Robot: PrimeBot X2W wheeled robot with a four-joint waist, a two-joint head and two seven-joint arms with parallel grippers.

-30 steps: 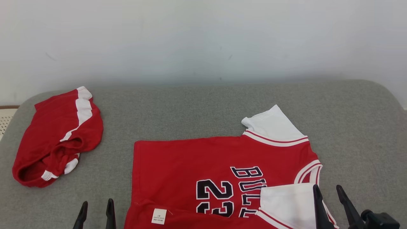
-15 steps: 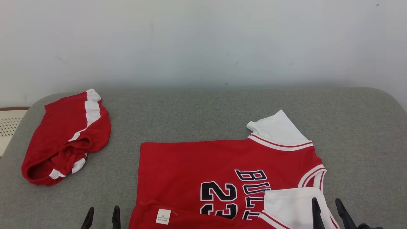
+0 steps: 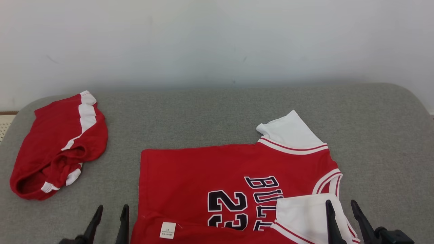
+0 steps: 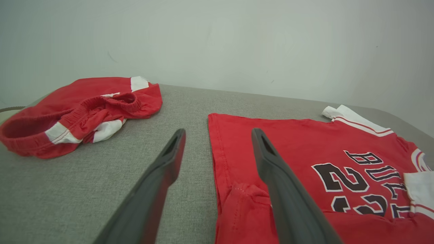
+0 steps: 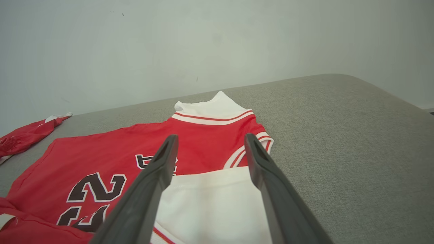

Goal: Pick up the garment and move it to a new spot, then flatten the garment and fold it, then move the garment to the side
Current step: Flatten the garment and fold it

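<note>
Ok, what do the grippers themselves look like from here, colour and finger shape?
They match: the left gripper and right gripper each carry two long, matte dark grey fingers, broad at the base and tapering to narrow tips, with a shallow recessed slot near each tip. A black blocky mount sits behind the right one's fingers.

My head camera sits high and looks forward and down across the grey cushion [image 3: 217,108] to the pale wall [image 3: 217,40], taking in the whole layout. My left wrist camera rides low, close over the cushion, facing the wall along the left gripper [image 4: 218,132]. It shares the red shorts [image 4: 78,108] and the jersey [image 4: 288,142] hem with the head view. My right wrist camera sits equally low, looking along the right gripper [image 5: 211,136] over the jersey's white sleeve. Both wrist views share the number print.
</note>
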